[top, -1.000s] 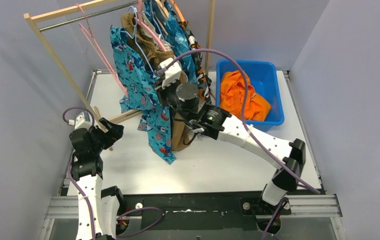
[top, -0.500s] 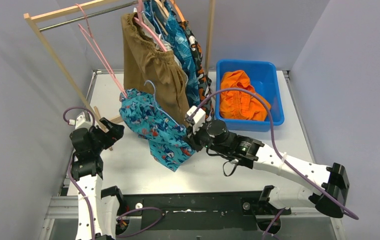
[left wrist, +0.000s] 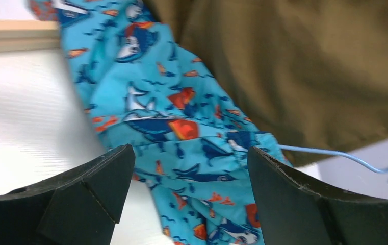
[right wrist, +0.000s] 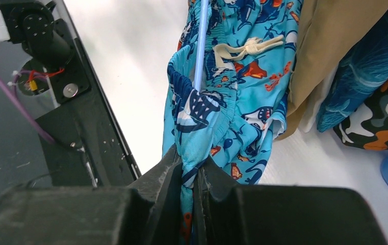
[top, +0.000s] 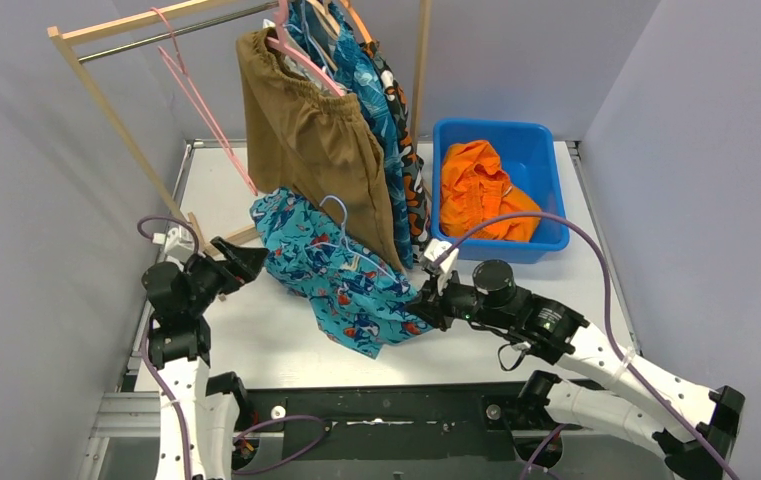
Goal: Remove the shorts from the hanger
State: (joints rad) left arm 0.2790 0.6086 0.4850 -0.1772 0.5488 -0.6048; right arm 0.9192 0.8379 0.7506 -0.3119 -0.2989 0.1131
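- The left gripper gapes wide just beside the teal shark-print shorts, holding nothing.
- The shorts hang low between both arms, with the blue hanger threaded through the waistband. They look like light, floppy cloth, best taken at the gathered waistband.
- The right gripper is pinched tight on that waistband's end.

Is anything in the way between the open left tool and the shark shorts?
Nothing visible. The left tool is open and points straight at the shark-print shorts, with only air between them. The right tool pinches their other side.
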